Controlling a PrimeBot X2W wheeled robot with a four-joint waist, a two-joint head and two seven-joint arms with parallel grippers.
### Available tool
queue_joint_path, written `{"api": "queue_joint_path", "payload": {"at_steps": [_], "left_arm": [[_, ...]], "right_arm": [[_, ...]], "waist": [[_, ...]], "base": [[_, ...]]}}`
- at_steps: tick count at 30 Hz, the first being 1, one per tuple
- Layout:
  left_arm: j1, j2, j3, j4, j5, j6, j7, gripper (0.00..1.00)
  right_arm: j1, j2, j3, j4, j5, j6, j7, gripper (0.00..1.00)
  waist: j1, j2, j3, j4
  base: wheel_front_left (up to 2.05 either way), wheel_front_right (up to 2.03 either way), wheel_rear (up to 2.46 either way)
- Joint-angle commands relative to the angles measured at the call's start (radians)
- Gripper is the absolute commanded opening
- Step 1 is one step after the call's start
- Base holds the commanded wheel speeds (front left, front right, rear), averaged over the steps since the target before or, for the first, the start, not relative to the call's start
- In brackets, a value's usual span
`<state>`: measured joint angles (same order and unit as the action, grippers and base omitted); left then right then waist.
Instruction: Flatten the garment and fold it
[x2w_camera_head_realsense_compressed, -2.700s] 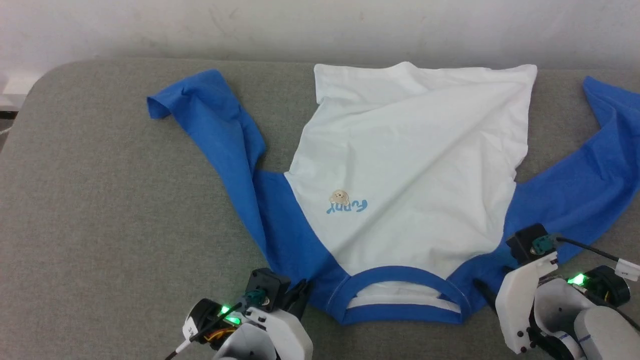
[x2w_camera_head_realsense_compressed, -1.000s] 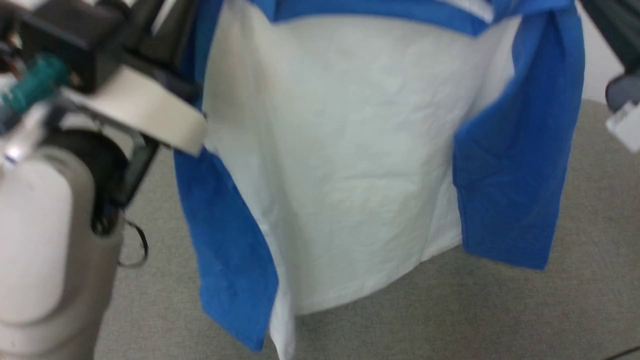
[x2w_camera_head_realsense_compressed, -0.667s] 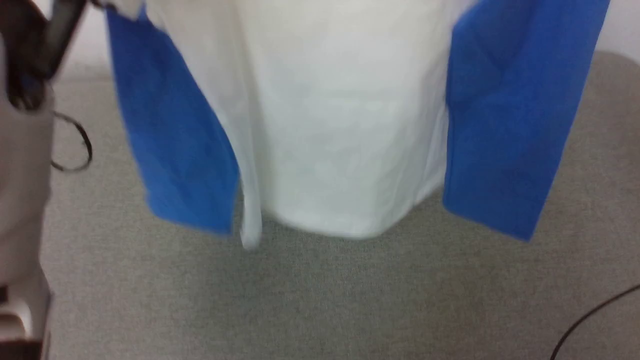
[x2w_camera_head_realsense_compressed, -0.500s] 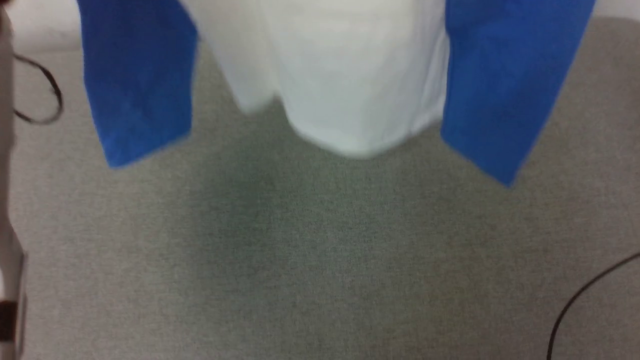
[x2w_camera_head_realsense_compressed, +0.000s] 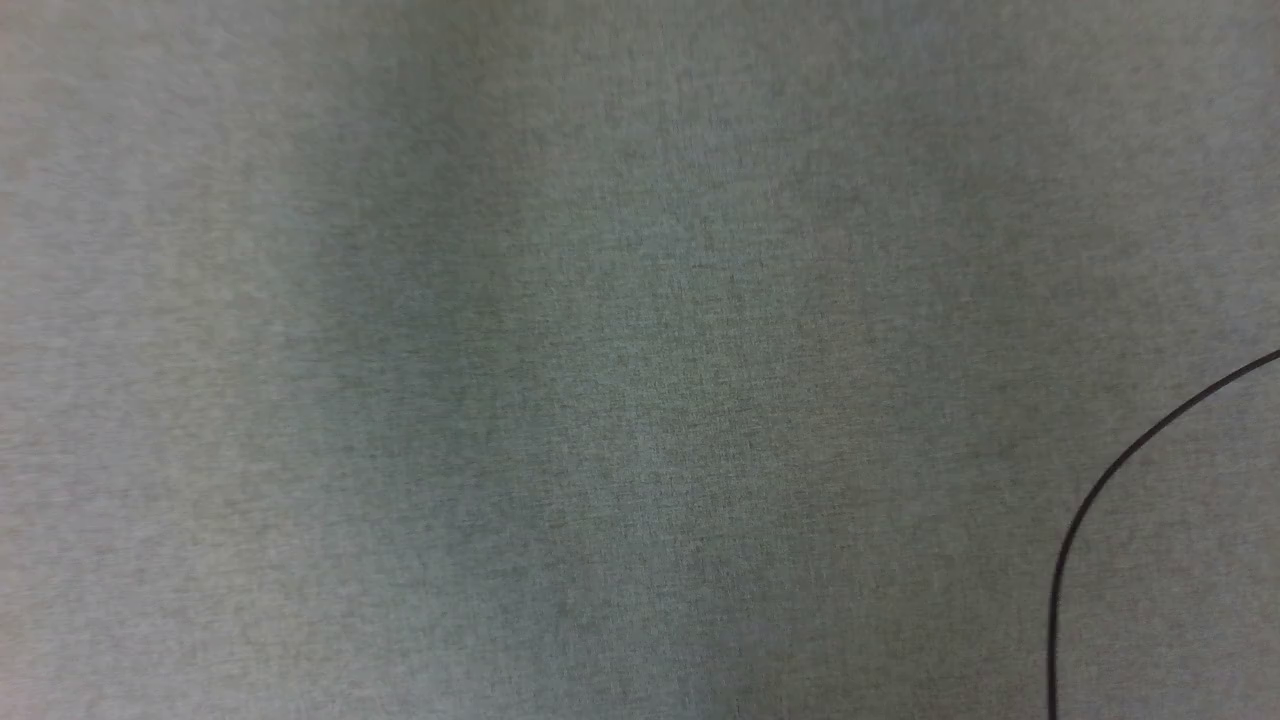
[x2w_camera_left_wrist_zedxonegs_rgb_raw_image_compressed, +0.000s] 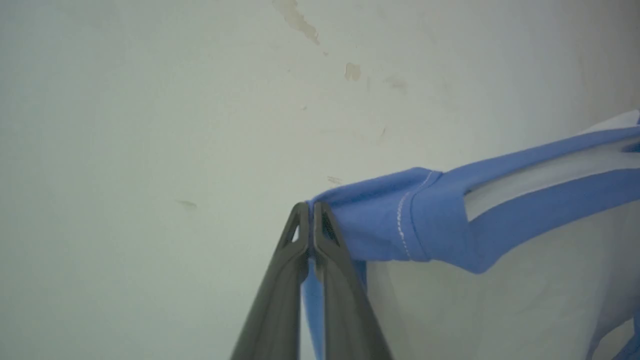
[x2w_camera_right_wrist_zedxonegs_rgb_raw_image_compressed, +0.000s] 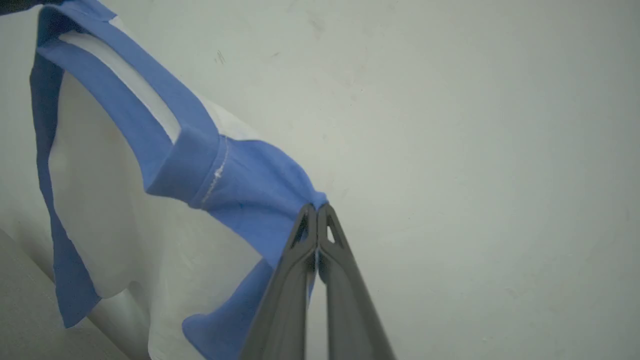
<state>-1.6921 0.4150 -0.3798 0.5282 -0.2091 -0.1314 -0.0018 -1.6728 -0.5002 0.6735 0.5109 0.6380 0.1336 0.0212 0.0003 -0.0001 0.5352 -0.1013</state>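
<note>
Soft light; a dim shadow (x2w_camera_head_realsense_compressed: 400, 330) lies on the fuzzy grey cloth (x2w_camera_head_realsense_compressed: 750, 600), left of the black cable (x2w_camera_head_realsense_compressed: 1100, 483).

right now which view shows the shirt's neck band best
Right wrist view: the neck band hangs open as a loop on the garment. The left wrist view catches a stretch of the band, cut at the edge. The head view looks at grey surface.

Your left gripper (x2w_camera_left_wrist_zedxonegs_rgb_raw_image_compressed: 311, 206) has both dark fingers pressed tip to tip, pinching the garment (x2w_camera_left_wrist_zedxonegs_rgb_raw_image_compressed: 370, 227) at the blue shoulder just beside the neck band (x2w_camera_left_wrist_zedxonegs_rgb_raw_image_compressed: 550, 199). Your right gripper (x2w_camera_right_wrist_zedxonegs_rgb_raw_image_compressed: 317, 208) is clamped likewise on the neck band's other side.
</note>
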Motion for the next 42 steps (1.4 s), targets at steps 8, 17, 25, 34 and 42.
{"api": "queue_joint_path", "payload": {"at_steps": [8,17,25,34,42], "left_arm": [[0.100,-0.025,-0.099,0.172,-0.024,0.001,-0.137,0.00],[0.436,-0.087,-0.179,0.224,-0.079,0.001,-0.236,0.00],[0.814,-0.096,-0.228,0.185,-0.126,0.014,-0.247,0.00],[1.115,-0.039,-0.282,0.067,-0.153,0.032,-0.176,0.00],[1.352,0.040,-0.300,-0.139,-0.199,0.084,-0.068,0.00]], "right_arm": [[0.082,0.039,0.139,0.111,0.030,-0.003,-0.133,0.00],[0.348,0.029,0.291,0.120,0.111,-0.003,-0.210,0.00],[0.615,-0.019,0.388,0.060,0.193,-0.003,-0.225,0.00],[0.834,-0.092,0.446,-0.023,0.262,-0.003,-0.186,0.00],[1.008,-0.157,0.446,-0.077,0.329,-0.003,-0.116,0.00]], "waist": [[-0.0003,0.0001,0.059,0.020],[-0.0003,0.0001,-0.075,0.053],[-0.0003,0.0001,-0.257,0.066],[-0.0003,0.0001,-0.409,0.075],[-0.0003,0.0001,-0.521,0.082]], "base": [[0.00,0.00,0.00],[0.00,0.00,0.00],[0.00,0.00,0.00],[0.00,0.00,0.00],[0.00,0.00,0.00]]}}
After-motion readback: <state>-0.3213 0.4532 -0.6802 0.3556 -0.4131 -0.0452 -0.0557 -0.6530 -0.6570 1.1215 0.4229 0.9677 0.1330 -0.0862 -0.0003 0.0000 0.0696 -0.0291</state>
